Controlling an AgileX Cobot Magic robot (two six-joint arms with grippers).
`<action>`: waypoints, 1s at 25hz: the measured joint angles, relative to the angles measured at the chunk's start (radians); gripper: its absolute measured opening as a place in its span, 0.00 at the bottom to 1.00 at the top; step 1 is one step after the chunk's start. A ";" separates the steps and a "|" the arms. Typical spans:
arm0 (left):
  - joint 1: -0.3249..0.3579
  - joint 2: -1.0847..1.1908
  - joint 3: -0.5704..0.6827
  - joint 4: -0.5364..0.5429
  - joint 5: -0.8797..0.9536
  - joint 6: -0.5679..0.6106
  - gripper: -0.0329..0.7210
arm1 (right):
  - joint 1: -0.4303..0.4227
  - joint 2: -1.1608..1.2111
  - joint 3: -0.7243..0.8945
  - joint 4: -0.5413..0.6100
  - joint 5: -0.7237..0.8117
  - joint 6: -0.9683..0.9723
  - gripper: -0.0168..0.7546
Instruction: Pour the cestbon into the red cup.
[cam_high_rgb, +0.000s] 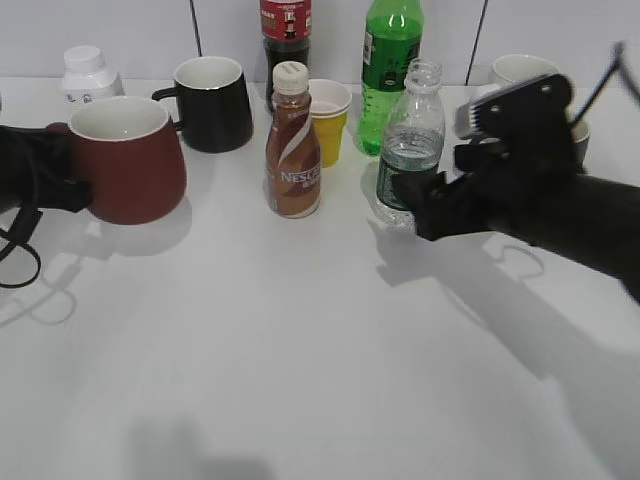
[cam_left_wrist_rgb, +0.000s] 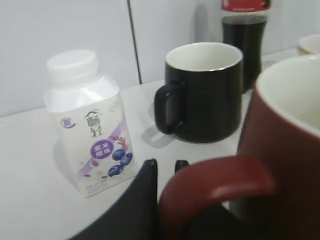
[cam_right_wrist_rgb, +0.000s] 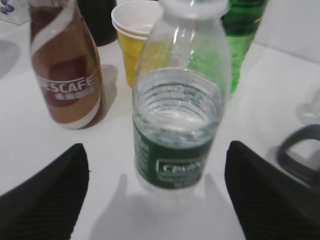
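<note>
The cestbon (cam_high_rgb: 410, 150), a clear uncapped bottle with a dark green label, stands upright right of centre, about half full. My right gripper (cam_high_rgb: 418, 205) is open wide at its base. In the right wrist view the bottle (cam_right_wrist_rgb: 177, 115) stands just ahead of and between the spread fingers (cam_right_wrist_rgb: 156, 147), untouched. The red cup (cam_high_rgb: 125, 165) is held up off the table at the left, white inside and empty. My left gripper (cam_high_rgb: 72, 190) is at its left side. In the left wrist view the nearly closed fingers (cam_left_wrist_rgb: 165, 165) grip the cup's loop handle (cam_left_wrist_rgb: 215, 185).
A brown Nescafe bottle (cam_high_rgb: 293, 150) stands centre, close left of the cestbon. Behind are a black mug (cam_high_rgb: 212, 100), a yellow paper cup (cam_high_rgb: 328, 120), a green soda bottle (cam_high_rgb: 390, 60), a cola bottle (cam_high_rgb: 285, 35) and a white yogurt bottle (cam_high_rgb: 88, 72). White mugs (cam_high_rgb: 520, 70) stand back right.
</note>
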 joint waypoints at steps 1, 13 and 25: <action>-0.009 -0.018 0.003 0.006 0.027 -0.002 0.13 | 0.000 0.037 -0.019 0.006 -0.016 0.005 0.85; -0.149 -0.148 0.005 0.026 0.205 -0.027 0.13 | 0.000 0.310 -0.202 0.064 -0.112 0.011 0.84; -0.323 -0.154 0.005 0.026 0.242 -0.040 0.13 | 0.000 0.362 -0.247 0.161 -0.122 -0.006 0.64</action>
